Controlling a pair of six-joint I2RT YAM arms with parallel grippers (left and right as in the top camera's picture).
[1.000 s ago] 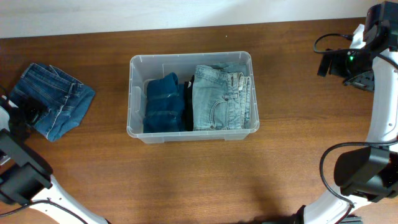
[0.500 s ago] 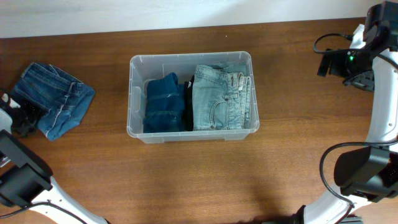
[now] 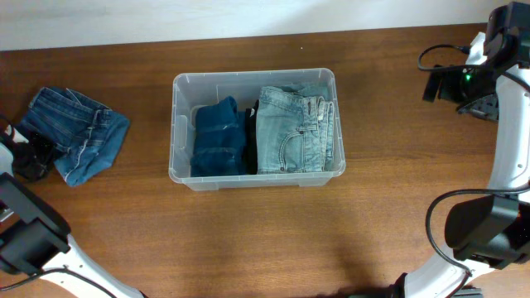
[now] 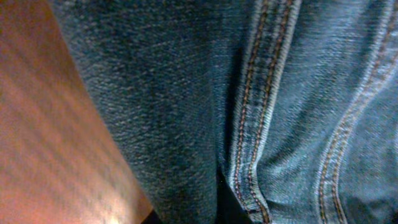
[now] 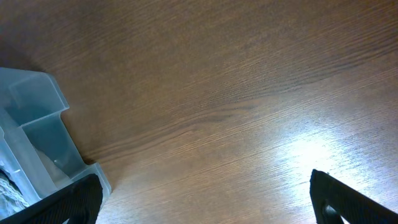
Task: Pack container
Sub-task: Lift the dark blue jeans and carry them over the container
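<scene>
Left pincer [image 3: 37, 157] at jeans [image 3: 81, 132] (crumpled)

left gripper [image 3: 35, 157]: slid slightly up and right along the cloth edge, dark head now looks more compact; jaw stand not readable | folded jeans [image 3: 81, 132]: outline changed, right edge now lies a bit further right, top-left corner sits lower, left edge bunched against the gripper

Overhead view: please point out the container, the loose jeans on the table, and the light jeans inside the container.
container [image 3: 257, 180], overhead view, front wall.
loose jeans [image 3: 79, 136], overhead view, middle of the pile.
light jeans [image 3: 294, 132], overhead view, middle of the folded stack.
</scene>
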